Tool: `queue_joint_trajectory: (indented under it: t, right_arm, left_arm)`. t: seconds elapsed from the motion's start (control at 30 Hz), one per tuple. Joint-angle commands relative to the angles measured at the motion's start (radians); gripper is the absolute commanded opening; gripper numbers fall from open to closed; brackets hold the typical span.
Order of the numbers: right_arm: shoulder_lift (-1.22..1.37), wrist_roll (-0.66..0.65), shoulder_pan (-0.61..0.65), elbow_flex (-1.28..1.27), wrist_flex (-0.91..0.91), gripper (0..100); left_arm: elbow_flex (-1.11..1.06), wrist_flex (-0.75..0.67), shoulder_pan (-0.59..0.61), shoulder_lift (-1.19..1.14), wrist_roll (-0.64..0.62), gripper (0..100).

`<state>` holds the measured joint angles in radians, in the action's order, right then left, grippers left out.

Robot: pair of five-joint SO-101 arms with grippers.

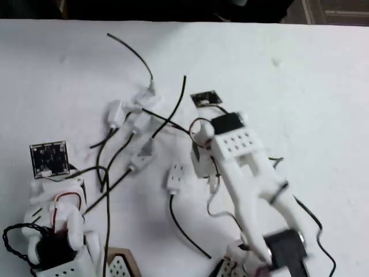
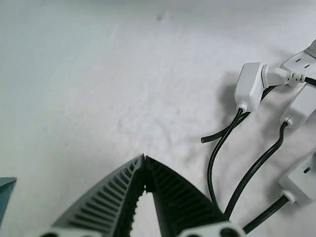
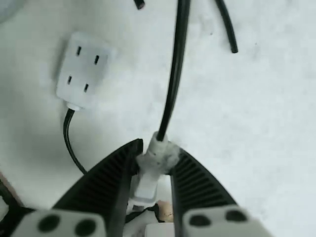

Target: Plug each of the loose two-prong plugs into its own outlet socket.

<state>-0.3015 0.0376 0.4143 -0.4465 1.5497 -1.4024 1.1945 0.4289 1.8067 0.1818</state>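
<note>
Evidently not yet inserted, a plug [image 3: 147,177] sits pinched in the right gripper [image 3: 157,150] near the outlet socket [image 3: 81,71]; left gripper [image 2: 144,160] pressed together.

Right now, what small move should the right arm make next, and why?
Probably carry the plug toward the socket lying beside it: the right gripper is shut on the plug, and the socket's slots are empty and face up.
</note>
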Motion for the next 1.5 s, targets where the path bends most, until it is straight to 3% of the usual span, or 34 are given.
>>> queue_joint_trajectory:
  t: [0.0, 0.27, 0.4, 0.53, 0.73, 0.9, 1.0, 1.1, 1.47]
  right_arm:
    - [-0.206, -0.069, -0.005, 0.008, 0.022, 1.7]
    - [-0.498, -0.301, 0.005, -0.230, -0.170, 1.7]
    - [-0.634, -0.384, 0.001, -0.347, -0.263, 1.7]
    - [-0.765, -0.382, -0.010, -0.416, -0.295, 1.7]
    - [-0.909, -0.376, -0.136, -0.493, -0.349, 1.7]
    - [-0.975, -0.255, -0.306, -0.503, -0.380, 1.7]
    - [-0.977, -0.224, -0.348, -0.511, -0.374, 1.7]
    - [-0.983, -0.203, -0.346, -0.559, -0.380, 1.7]
    - [-0.978, -0.075, -0.344, -0.681, -0.467, 1.7]
  left_arm:
    - [-0.002, -0.021, -0.001, 0.001, -0.011, 3]
    - [-0.003, -0.021, -0.010, 0.001, -0.011, 3]
    - [-0.029, -0.026, -0.111, 0.001, -0.002, 3]
    - [-0.034, -0.040, -0.209, 0.001, 0.000, 3]
    - [-0.083, -0.155, -0.315, -0.002, -0.002, 3]
    - [-0.080, -0.155, -0.432, -0.004, 0.009, 5]
    - [-0.080, -0.132, -0.516, -0.005, 0.034, 12]
    - [-0.058, -0.095, -0.579, -0.005, 0.038, 12]
    - [0.127, 0.043, -0.598, -0.007, 0.015, 12]
